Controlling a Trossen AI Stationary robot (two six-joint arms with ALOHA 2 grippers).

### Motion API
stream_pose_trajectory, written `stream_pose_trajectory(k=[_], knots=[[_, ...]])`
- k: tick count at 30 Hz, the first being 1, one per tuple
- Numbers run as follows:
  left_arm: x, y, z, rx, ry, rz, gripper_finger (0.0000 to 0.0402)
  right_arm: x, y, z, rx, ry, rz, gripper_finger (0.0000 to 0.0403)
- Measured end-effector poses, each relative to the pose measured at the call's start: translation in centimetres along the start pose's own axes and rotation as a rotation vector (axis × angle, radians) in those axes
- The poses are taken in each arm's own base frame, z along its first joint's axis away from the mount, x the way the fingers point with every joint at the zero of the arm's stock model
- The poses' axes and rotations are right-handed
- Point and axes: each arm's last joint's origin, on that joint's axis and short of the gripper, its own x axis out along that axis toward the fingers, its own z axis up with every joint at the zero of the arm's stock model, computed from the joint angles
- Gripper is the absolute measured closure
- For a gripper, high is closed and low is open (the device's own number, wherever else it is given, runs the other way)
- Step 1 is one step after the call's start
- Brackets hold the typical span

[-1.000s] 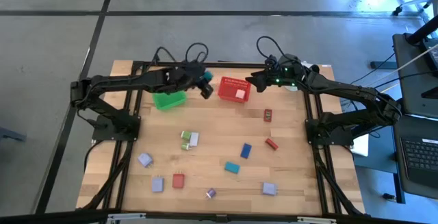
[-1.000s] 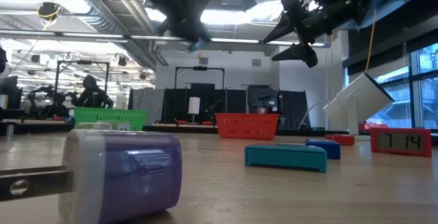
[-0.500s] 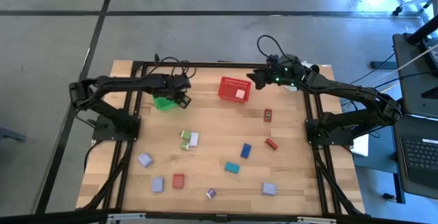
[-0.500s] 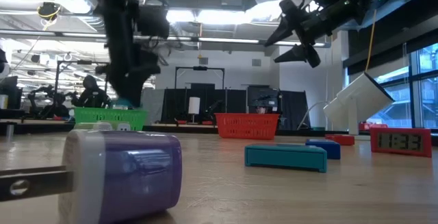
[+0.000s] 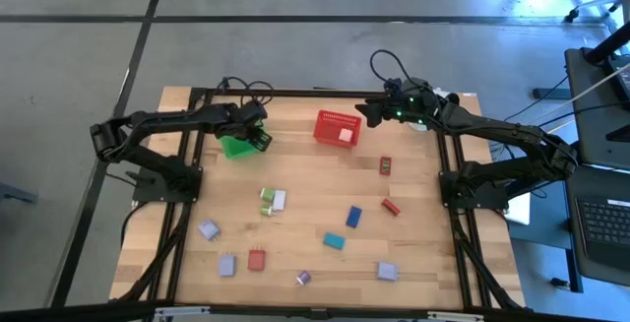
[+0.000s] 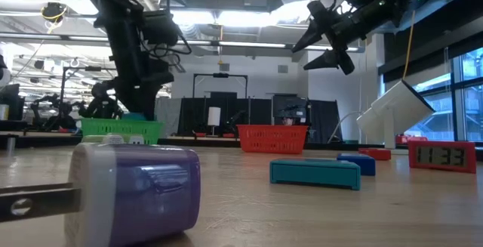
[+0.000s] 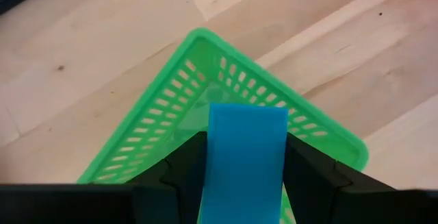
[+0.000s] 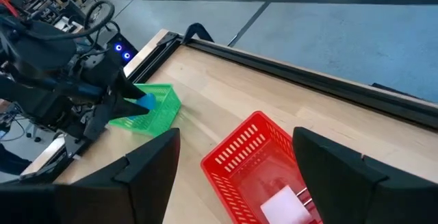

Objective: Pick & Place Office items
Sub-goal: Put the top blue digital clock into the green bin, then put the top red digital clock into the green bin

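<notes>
Your left gripper (image 7: 243, 176) has swung from beside the red basket (image 5: 336, 128) to over the green basket (image 7: 205, 107), jaws clamped on the blue piece (image 7: 245, 155); your right gripper (image 8: 236, 176) hovers, jaws apart.

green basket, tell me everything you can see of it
The green basket is a small, bright green tray of what looks like plastic mesh, its low walls cut with rows of slots under a smooth rim. It sits upright on the wooden table near the far edge, left of the red basket. The left gripper hangs right over it, its fingers shut on a blue block. Whether the block touches the basket cannot be told.
</notes>
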Motion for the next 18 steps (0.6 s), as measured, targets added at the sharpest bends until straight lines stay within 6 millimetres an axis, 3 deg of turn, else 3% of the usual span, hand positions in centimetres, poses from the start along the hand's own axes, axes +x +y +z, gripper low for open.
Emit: stream_pose_trajectory(k=[11, 18], knots=[[-0.2, 0.9, -0.5, 0.027, 0.068, 0.026, 0.0214, 0.0, -0.1, -0.1, 0.066, 0.005, -0.024, 0.0117], [-0.6, 0.9, -0.2, 0.110, 0.079, 0.026, 0.0183, -0.2, -1.0, -1.5, 0.166, 0.138, -0.125, 0.0117]])
